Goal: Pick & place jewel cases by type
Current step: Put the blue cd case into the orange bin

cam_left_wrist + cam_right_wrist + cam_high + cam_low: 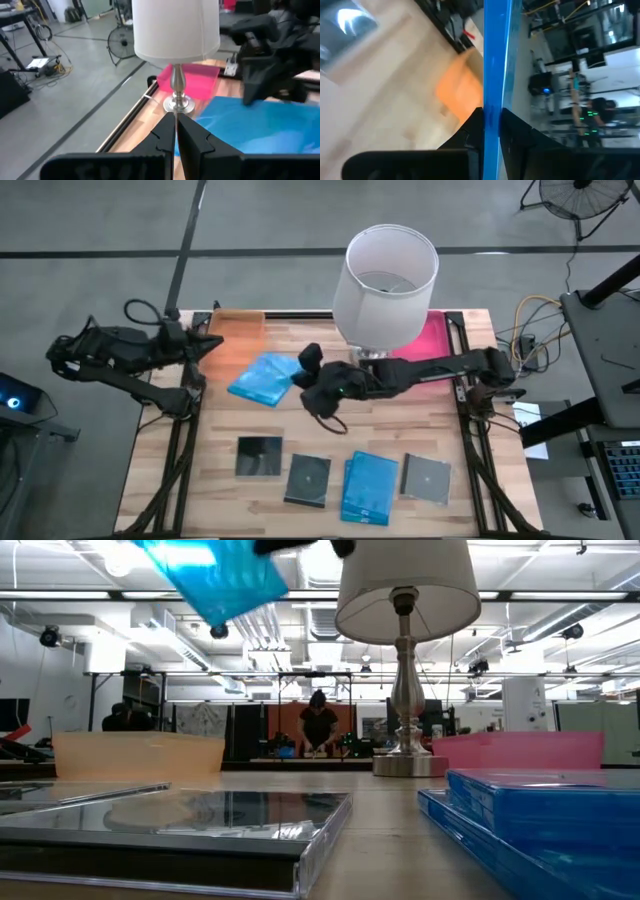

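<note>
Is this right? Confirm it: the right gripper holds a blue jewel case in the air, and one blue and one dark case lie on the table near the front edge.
Not quite. The right gripper does hold a blue jewel case aloft, but the high view shows two blue cases and three dark cases lying along the front edge, not one of each.

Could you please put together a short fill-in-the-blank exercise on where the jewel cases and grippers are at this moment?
1. The right gripper is shut on a ____ jewel case.
2. The row along the table's near edge holds ____ jewel cases.
3. The left gripper, holding nothing, waits over the ____ tray.
4. The lamp stands beside the ____ tray.

Missing words: blue; five; orange; pink
</note>
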`<state>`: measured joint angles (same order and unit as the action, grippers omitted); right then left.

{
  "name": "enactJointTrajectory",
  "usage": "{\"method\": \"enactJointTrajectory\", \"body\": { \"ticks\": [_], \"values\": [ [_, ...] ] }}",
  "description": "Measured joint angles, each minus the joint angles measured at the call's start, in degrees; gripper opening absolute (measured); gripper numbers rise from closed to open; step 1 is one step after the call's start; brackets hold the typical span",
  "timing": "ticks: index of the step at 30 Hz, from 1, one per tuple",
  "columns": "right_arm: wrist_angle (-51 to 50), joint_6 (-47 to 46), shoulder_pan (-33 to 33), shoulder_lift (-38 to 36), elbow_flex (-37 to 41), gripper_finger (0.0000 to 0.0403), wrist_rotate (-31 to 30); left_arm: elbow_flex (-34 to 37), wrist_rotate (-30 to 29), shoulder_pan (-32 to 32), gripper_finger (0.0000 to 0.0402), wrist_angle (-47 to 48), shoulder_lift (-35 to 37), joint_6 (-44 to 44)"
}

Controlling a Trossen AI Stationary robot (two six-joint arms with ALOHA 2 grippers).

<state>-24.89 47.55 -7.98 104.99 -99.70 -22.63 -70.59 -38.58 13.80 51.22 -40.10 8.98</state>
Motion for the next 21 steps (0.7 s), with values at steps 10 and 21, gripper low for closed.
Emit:
{"method": "enactJointTrajectory", "body": {
  "ticks": [10, 21],
  "values": [
    [-6.41, -21.30, -6.72, -7.20, -6.35, 0.0029, -2.91, -0.09, 4.97, 0.00, 0.0000, -3.61, -2.12, -3.09],
    [-8.72, -48.01, -14.07, -15.29, -16.21, 0.0029, 1.17, -0.07, 9.91, 0.04, 0.0000, -9.42, -6.81, -3.81]
  ]
}}
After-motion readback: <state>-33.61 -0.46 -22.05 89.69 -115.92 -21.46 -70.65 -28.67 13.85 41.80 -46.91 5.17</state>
